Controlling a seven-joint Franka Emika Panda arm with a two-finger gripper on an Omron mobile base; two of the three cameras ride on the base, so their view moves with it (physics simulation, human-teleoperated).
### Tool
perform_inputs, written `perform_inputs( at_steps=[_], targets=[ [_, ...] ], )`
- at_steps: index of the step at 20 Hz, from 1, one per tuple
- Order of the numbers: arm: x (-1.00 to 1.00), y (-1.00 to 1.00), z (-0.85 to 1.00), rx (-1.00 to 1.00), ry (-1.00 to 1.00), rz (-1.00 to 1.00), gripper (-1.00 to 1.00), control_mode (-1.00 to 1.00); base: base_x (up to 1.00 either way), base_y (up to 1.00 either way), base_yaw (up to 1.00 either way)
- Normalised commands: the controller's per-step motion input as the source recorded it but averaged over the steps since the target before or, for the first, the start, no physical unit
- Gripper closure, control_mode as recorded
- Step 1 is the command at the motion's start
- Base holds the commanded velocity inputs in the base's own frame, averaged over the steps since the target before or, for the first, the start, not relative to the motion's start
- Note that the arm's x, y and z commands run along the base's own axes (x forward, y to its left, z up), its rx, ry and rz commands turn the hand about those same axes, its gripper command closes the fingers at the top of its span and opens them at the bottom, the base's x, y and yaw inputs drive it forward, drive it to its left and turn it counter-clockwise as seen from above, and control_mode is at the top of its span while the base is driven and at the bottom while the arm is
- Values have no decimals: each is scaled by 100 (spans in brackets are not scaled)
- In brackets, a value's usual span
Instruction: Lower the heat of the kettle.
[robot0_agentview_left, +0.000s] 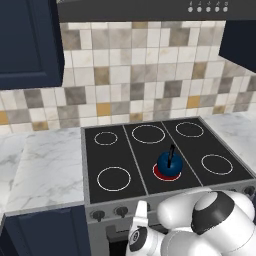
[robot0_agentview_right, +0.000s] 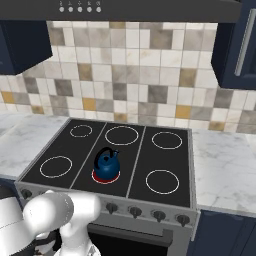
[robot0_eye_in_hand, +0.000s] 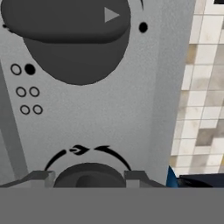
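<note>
The small dark-blue kettle (robot0_agentview_left: 169, 164) (robot0_agentview_right: 107, 161) with its thin black handle stands on the front middle burner (robot0_agentview_left: 159, 173), which glows red beneath it. My gripper (robot0_agentview_left: 141, 211) (robot0_eye_in_hand: 89, 177) is low at the stove's front panel, pointing up at the row of knobs. In the hand view its two fingertips (robot0_eye_in_hand: 42, 177) sit tight against both sides of a dark round knob (robot0_eye_in_hand: 89, 171), just below a curved arrow marking. A second, larger knob (robot0_eye_in_hand: 70, 26) sits further along the panel. My arm's white bulk hides the gripper in the right base view.
The black cooktop (robot0_agentview_left: 135, 165) has several other white burner rings, all unlit. More knobs (robot0_agentview_right: 159, 215) line the grey front panel (robot0_eye_in_hand: 109, 113). Marble counters (robot0_agentview_left: 45, 165) (robot0_agentview_right: 225, 165) flank the stove, with a tiled wall behind and a hood (robot0_agentview_right: 125, 10) above.
</note>
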Motion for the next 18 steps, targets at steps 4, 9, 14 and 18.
perform_inputs(
  at_steps=[4,9,14,18],
  targets=[
    [0,-44,0,0,-3,0,100,-100,0,0,0],
    [0,-50,0,1,0,0,100,-100,0,0,0],
    [4,-66,0,21,0,-5,100,-100,0,0,0],
    [28,-74,0,32,0,-2,100,-100,0,0,0]
  ],
)
